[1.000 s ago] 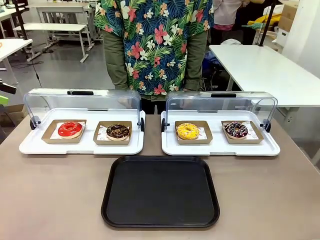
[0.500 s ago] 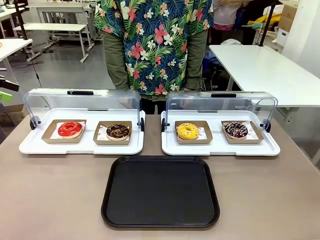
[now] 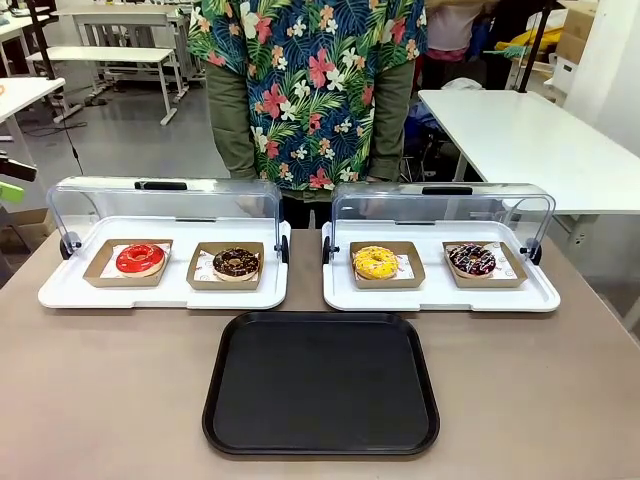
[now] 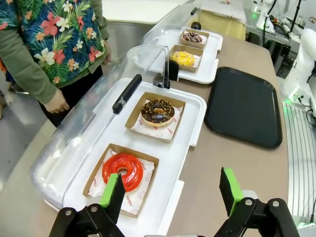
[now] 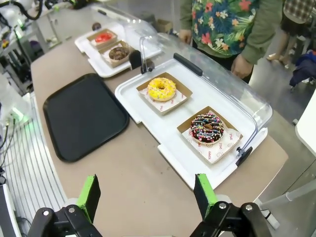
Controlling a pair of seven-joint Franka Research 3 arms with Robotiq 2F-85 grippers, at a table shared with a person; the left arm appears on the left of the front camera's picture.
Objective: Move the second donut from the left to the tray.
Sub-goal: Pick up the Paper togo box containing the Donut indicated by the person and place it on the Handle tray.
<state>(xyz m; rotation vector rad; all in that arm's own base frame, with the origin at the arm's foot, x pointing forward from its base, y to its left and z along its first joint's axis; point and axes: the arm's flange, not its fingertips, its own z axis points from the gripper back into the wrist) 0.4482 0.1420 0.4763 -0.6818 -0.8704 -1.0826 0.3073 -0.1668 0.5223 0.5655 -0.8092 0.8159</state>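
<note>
We judge the task to be at its very start. The chocolate-glazed donut (image 3: 236,263) lies untouched in its square cardboard holder (image 3: 226,285) on the left white display tray (image 3: 60,294), at about 11 o'clock from the black tray (image 3: 320,385), which is bare. The left gripper (image 4: 171,192) hangs above that display tray's near edge with its jaws wide and holding nothing. The donut is ahead at 12 o'clock, beyond the red-glazed donut (image 4: 123,170). The right gripper (image 5: 147,196) is likewise empty, jaws wide, above the tabletop (image 3: 100,380). The next move, we think, falls to the left arm: reach past the red donut, stay clear of the raised clear lid (image 3: 165,200), and close gently on the holder's rim or the ring. The glaze looks glossy and soft, flecked with light-brown crumbs. The holder is thin matte card lined with white paper. The black tray is smooth, rigid plastic with rounded corners and a raised rim.
</note>
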